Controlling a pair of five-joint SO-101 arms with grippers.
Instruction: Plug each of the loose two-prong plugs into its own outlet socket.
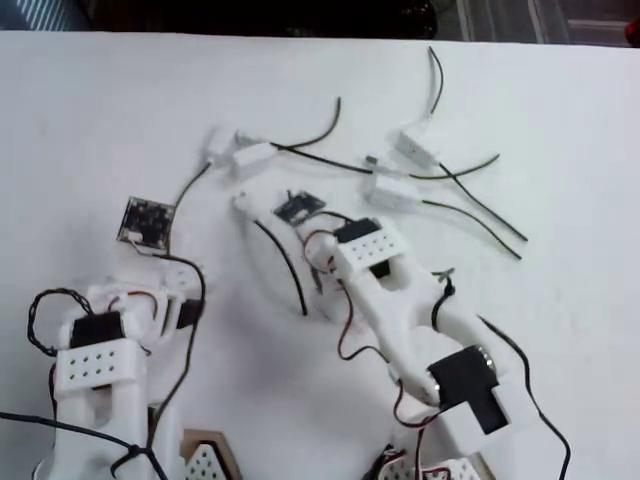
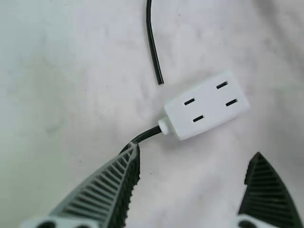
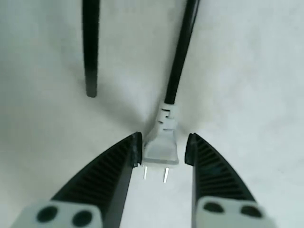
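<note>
Our right jaws, barely open, are straddling the likely light, stiff plug (image 3: 161,149) body; left jaws gaping empty over outlet (image 2: 204,105)

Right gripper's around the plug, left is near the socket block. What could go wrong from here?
The right gripper straddles the plug, whose prongs point back into the gripper; a grip like this could leave them awkward to aim. The left gripper is open short of the socket block, which lies unheld and might slide under a push.
</note>
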